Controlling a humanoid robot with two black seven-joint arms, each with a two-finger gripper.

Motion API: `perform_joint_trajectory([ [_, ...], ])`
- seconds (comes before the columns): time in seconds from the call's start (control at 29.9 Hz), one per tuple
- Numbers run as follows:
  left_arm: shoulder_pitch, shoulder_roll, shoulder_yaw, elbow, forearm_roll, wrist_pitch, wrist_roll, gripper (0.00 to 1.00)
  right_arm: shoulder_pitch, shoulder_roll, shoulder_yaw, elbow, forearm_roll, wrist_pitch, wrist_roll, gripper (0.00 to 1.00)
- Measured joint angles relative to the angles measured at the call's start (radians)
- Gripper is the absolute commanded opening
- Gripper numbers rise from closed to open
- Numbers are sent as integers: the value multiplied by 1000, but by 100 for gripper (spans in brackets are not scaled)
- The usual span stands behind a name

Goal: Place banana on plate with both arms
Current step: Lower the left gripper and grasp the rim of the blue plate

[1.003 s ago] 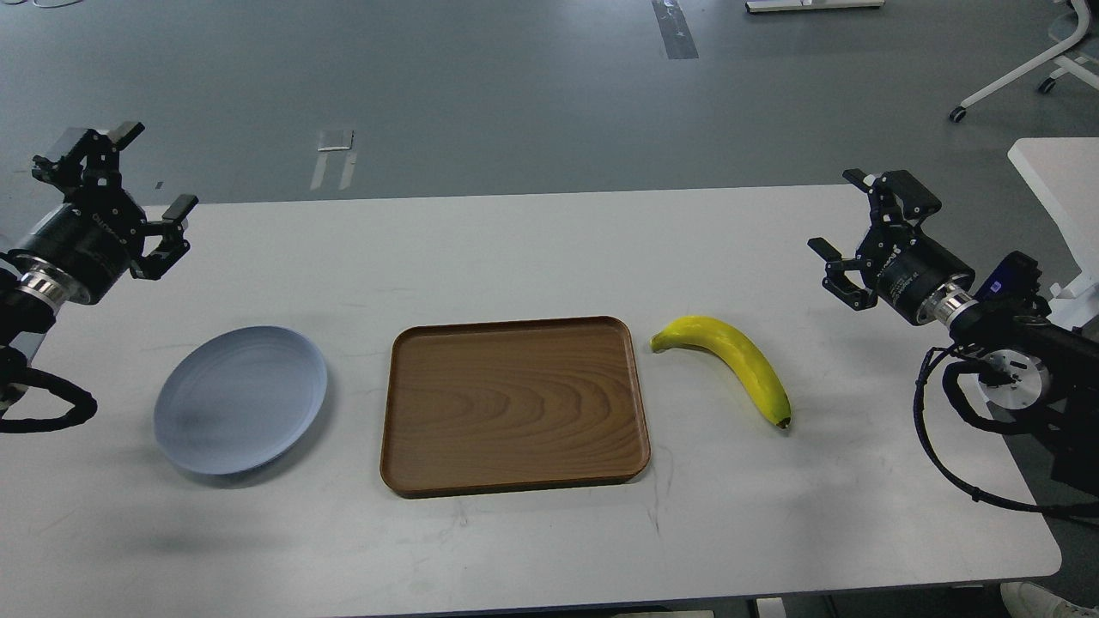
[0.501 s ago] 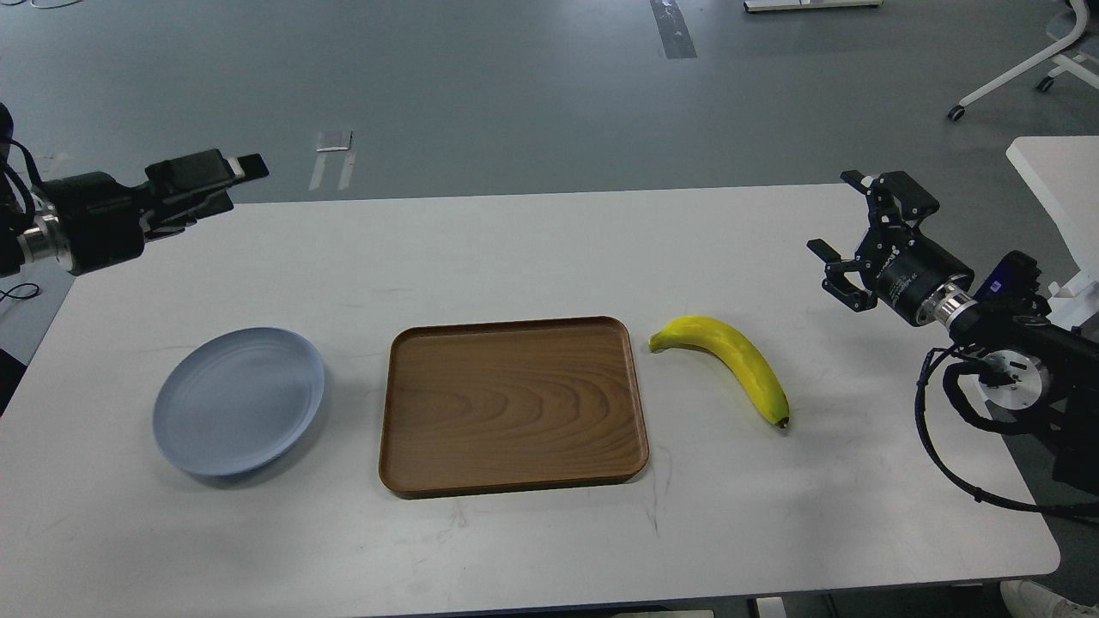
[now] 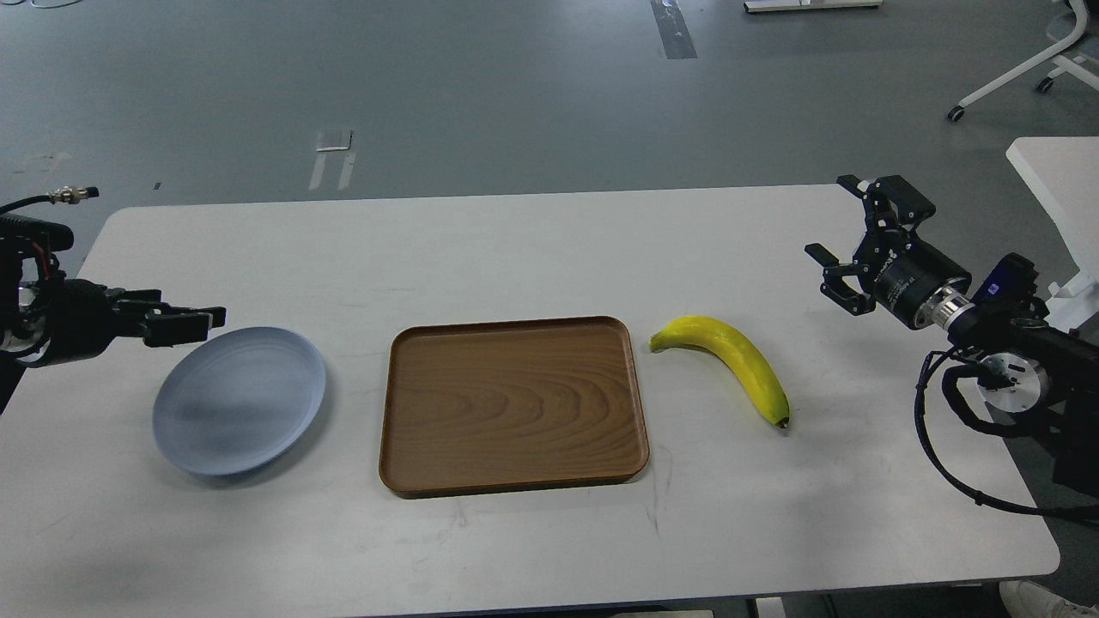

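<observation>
The yellow banana (image 3: 728, 362) lies on the white table (image 3: 532, 249), just right of the wooden tray, its dark tip toward the front. The pale blue-grey plate (image 3: 240, 400) lies at the left with nothing on it. My left gripper (image 3: 191, 321) is still well above the table, near the plate's far left rim and points right. It is seen side-on, so I cannot tell how its jaws stand. My right gripper (image 3: 831, 218) is open and holds nothing. It hovers to the right of the banana and farther back, well apart from it.
A brown rectangular wooden tray (image 3: 513, 403) with nothing in it lies between the plate and the banana. The right arm's wrist and cables (image 3: 987, 378) hang over the table's right edge. A second white table (image 3: 1060, 180) and chair legs stand at the far right.
My left arm has swung down from high at the table's far left corner to well above the table near the plate's far left rim, turning side-on. The right gripper has barely moved.
</observation>
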Motion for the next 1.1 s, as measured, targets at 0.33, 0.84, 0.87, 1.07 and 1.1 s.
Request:
perform_joint_trajectory([
  [0.33,74,-46,43,126,-81,32,0,92,-2,11,-1,-1,-2,0,0,100],
  [0.84,145,-107,44,231,-117,58,0,71,-3,10,-2,-2,-2,0,0,100],
  [0.87,145,-107,44,231,-117,57,0,66,-3,10,-2,-2,-2,0,0,100],
  [1.07,149,-108,44,232,-118,55,0,42,-2,9,-2,-2,-2,0,0,100],
  [1.1,149,-108,44,232,-118,55,0,39,-2,9,-2,-2,-2,0,0,100],
])
